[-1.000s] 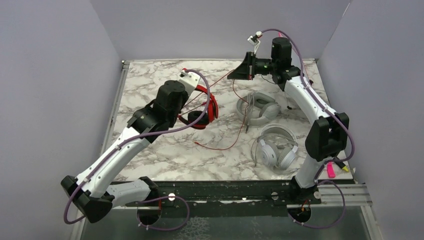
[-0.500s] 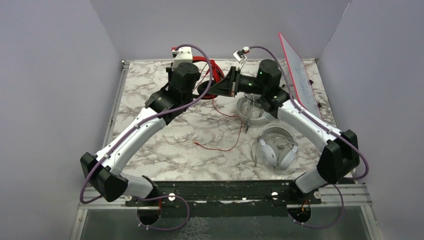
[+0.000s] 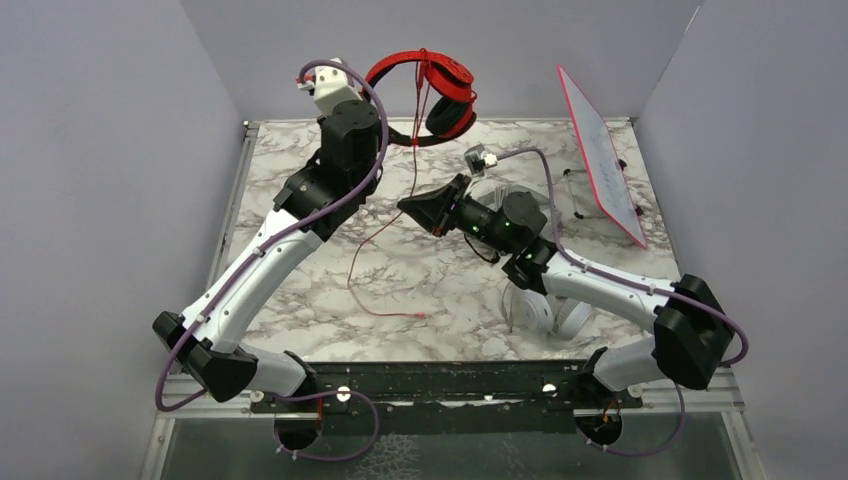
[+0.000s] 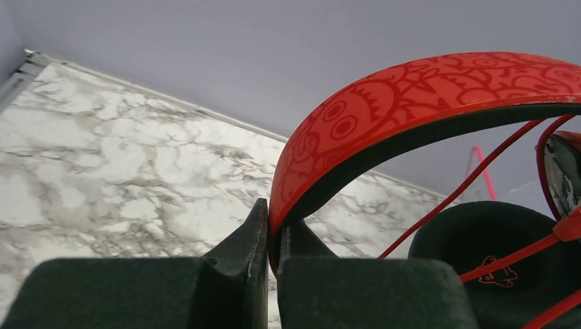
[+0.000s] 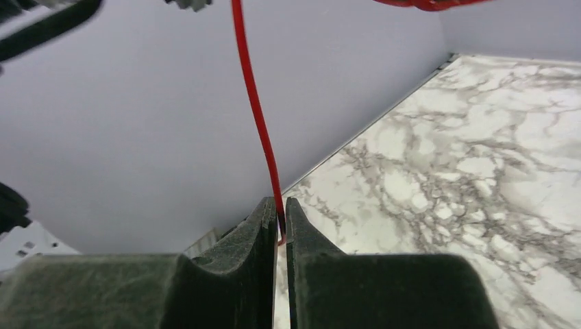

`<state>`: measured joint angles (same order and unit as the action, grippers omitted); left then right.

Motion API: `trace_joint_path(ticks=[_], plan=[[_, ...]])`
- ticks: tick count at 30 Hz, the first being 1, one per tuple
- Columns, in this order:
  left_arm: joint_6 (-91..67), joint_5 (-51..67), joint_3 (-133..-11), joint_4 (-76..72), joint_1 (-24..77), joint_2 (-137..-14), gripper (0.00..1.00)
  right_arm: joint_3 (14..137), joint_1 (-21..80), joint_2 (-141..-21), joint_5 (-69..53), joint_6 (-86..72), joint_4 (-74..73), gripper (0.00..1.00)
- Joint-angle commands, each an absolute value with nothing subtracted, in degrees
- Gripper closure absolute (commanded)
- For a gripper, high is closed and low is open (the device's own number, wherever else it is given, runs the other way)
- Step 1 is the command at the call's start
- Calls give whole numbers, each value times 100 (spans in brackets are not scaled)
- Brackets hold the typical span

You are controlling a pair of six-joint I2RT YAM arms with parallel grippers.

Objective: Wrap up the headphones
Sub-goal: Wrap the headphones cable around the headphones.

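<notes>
White headset: the white-silver over-ear headset [image 3: 545,315] lies on the grey-veined marble table [image 3: 450,290] at about 4 o'clock, half hidden under my right arm.
Cable: the thin red cable [image 3: 412,170] hangs down from the raised set. Its free end trails on the marble near the centre, toward 6 o'clock from the right pincer.
Right gripper: the right gripper [image 5: 277,205] is over the table centre. Its jaws are nearly together and the cable runs into the slit between them. I cannot tell whether they pinch it or let it slide.
Left gripper: the left gripper [image 4: 273,219] is clamped on the band of the red-and-black patterned headphones [image 4: 425,89], held aloft at 12 o'clock above the far edge.
Far right: a white board with a red rim [image 3: 600,150] leans at 1 o'clock.
Risk: if the right jaws have no bite, I expect the cable to slip out and any wrap to go slack. If they bite hard, any further lift by the left arm could strain the cord at the ear cup. The narrow hold on the band may also let the set swing.
</notes>
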<state>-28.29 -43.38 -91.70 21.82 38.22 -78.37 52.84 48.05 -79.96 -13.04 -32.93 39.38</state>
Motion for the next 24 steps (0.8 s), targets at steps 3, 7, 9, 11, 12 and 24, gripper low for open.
trace_joint_path(ticks=[3,7,9,11,12,24], plan=[[-3669,-3224,-9706,1748,3823,-7364,100,5274,4841,-8370,-1174,-2316,5143,97],[-3688,-2860,-10009,2127,3820,-7261,100,5325,4802,-8688,-1413,-2209,5441,99],[-3655,-2614,-10123,2224,3823,-7189,100,5303,4686,-8821,-1613,-2263,5620,99],[-3463,-2257,-10323,2375,3818,-7150,100,5274,4492,-8912,-2098,-2244,5755,99],[-3361,-2118,-10455,2511,3818,-7139,100,5243,4380,-8932,-2309,-2240,5774,99],[-2872,-80,-10091,3002,3820,-6294,100,5982,2968,-9737,-7327,-4126,6209,92]])
